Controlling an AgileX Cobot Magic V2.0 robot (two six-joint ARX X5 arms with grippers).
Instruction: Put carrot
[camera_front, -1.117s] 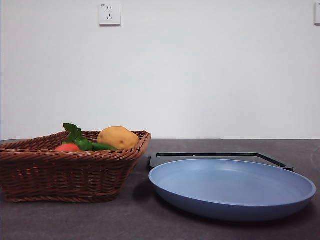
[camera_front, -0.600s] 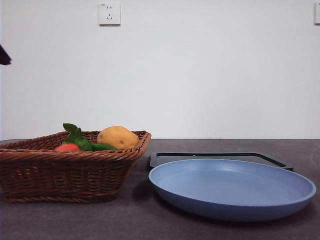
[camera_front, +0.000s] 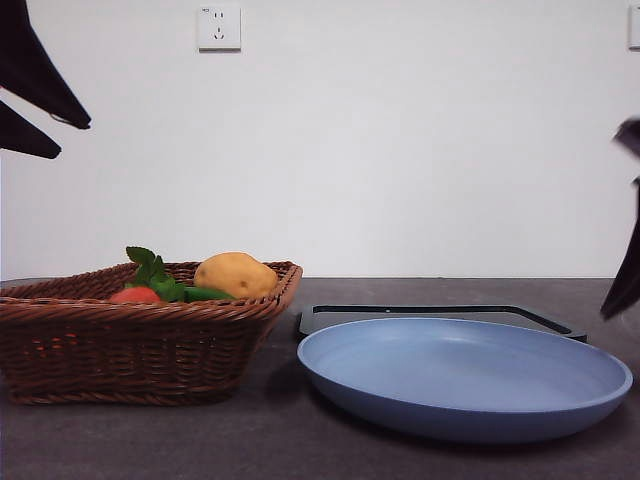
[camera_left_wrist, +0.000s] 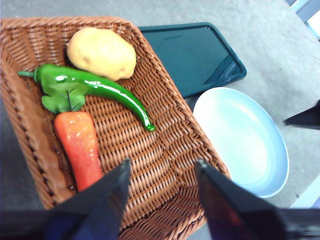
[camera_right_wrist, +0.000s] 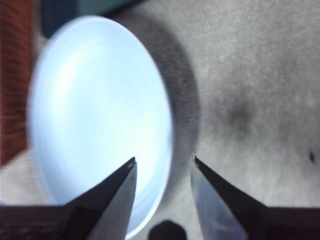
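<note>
As I watched from the remote station, the carrot (camera_left_wrist: 79, 148) lay in the wicker basket (camera_left_wrist: 170, 150), along the basket's side wall, its green tuft touching the slim green pepper (camera_left_wrist: 100, 89); the potato (camera_left_wrist: 101, 53) sat in the far corner beyond that pepper; in the front view only a sliver of the carrot (camera_front: 135, 295) showed above the rim. The left gripper (camera_left_wrist: 161, 170) hung above the basket with its jaws apart and nothing between them; the right gripper (camera_right_wrist: 164, 162) hovered at the right-hand rim of the blue plate (camera_right_wrist: 95, 120), jaws likewise apart and empty.

I judged the carrot a light, stiff toy with a glossy skin that might slip; the thick upper half, just below the leaves, looked the surest hold, with the jaws across its width.

Room was tight on one side; the basket wall ran just beside the carrot, so one jaw would have to drop between them; the other side was open weave. I could not tell from the task wording where it should go; the plate stood bare beside the basket, with a dark tray (camera_left_wrist: 192, 55) behind it, and the table (camera_right_wrist: 260, 80) beyond lay open.
</note>
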